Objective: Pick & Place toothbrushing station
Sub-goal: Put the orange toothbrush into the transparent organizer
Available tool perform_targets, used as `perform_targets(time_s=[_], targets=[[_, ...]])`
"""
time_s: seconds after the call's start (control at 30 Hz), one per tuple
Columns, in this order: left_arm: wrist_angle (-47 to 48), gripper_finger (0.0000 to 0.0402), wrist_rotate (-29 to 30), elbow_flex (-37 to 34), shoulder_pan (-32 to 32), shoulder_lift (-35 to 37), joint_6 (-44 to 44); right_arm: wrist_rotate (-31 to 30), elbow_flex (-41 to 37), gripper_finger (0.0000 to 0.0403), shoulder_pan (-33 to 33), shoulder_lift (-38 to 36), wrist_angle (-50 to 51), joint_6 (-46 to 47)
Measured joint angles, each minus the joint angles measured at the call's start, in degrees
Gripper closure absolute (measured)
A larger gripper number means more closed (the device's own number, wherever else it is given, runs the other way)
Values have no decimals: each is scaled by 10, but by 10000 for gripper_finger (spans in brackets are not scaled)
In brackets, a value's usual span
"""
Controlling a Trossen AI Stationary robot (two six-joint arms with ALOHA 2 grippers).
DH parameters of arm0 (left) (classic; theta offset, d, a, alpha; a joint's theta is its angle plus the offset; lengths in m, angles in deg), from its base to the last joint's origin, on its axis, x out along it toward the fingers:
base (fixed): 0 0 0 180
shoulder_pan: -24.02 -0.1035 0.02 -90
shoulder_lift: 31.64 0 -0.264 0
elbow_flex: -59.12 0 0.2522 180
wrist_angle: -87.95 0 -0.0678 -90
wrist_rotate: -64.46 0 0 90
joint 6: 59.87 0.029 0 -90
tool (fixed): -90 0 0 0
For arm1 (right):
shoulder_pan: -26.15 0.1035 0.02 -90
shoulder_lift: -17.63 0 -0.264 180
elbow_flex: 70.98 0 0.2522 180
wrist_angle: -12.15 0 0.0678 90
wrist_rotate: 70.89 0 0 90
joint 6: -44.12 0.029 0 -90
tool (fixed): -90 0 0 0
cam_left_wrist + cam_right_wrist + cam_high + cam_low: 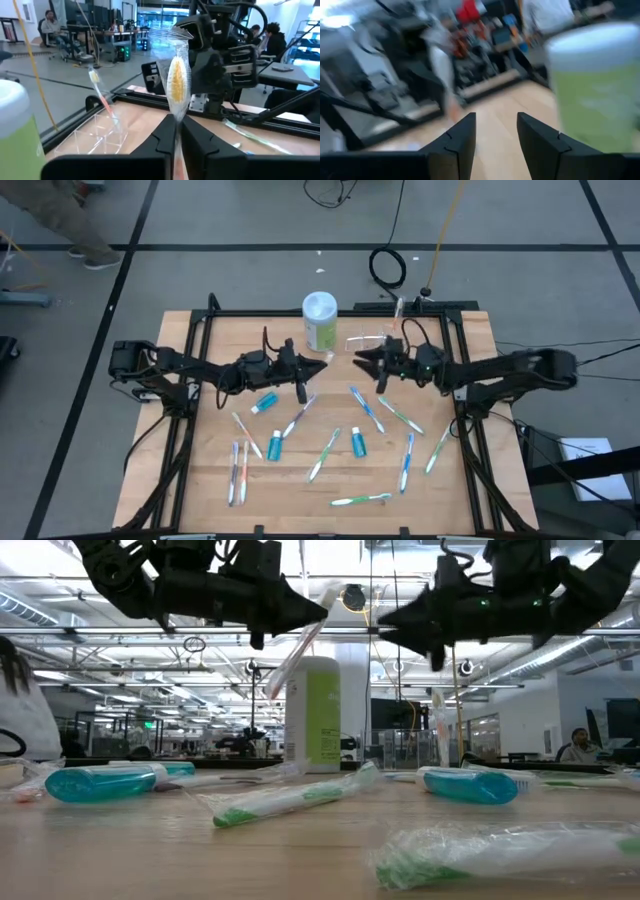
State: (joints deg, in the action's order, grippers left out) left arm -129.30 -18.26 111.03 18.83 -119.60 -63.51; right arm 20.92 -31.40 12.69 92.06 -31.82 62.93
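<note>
The left gripper (177, 137) has its jaws clenched on a wrapped toothbrush (177, 82), yellow bristles sticking up. It hangs above the middle of the counter (200, 480). The right gripper (495, 135) faces it, jaws spread apart with nothing in them. The toothbrushing station (368, 343) sits on the counter near the back edge, between the green bottle (319, 320) and the right arm, its long side running left to right. One toothbrush (100, 97) stands in it, leaning. More toothbrushes (325, 455) and blue tubes (274, 446) lie near the front
</note>
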Motion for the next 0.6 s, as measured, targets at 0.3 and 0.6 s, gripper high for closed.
perform_targets(time_s=[0.3, 0.6], targets=[[3, 384, -33, 0, 1, 0, 2, 45, 60, 268, 32, 160, -163, -47], [16, 391, -41, 0, 7, 0, 6, 48, 125, 268, 35, 186, -103, -75]])
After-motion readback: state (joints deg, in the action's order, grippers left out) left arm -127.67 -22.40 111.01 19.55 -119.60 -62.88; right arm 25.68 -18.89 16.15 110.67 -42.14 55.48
